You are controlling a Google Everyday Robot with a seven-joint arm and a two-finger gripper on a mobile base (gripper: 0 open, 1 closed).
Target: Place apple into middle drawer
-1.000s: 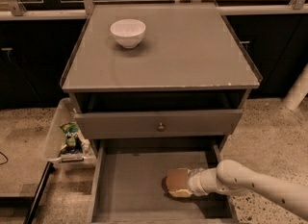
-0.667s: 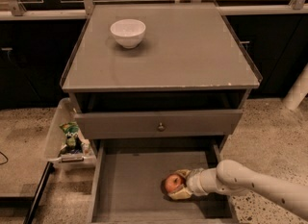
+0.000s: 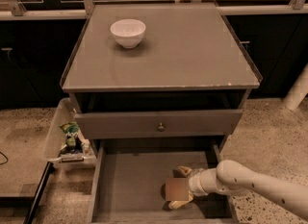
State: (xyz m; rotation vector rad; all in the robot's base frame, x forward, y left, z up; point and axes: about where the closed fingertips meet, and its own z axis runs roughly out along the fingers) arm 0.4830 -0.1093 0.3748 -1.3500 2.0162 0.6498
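The middle drawer (image 3: pixel 134 184) is pulled out at the bottom of the grey cabinet, and its flat floor is visible. My gripper (image 3: pixel 182 188) reaches in from the right on a white arm (image 3: pixel 250 182), low over the right part of the drawer floor. Its tan fingers (image 3: pixel 185 172) are spread apart. Between them the apple (image 3: pixel 176 189) shows only as a blurred brownish patch, down at the drawer floor. I cannot tell whether the fingers touch it.
A white bowl (image 3: pixel 127 31) stands on the cabinet top (image 3: pixel 192 55) at the back left. A closed drawer front with a brass knob (image 3: pixel 160 127) sits above the open drawer. A clear bin (image 3: pixel 57 127) holding a green snack bag (image 3: pixel 71 134) hangs on the left. A white post (image 3: pixel 296 91) stands on the right.
The gripper's fingers have spread wider around the apple. The arm has stayed in nearly the same place over the drawer floor.
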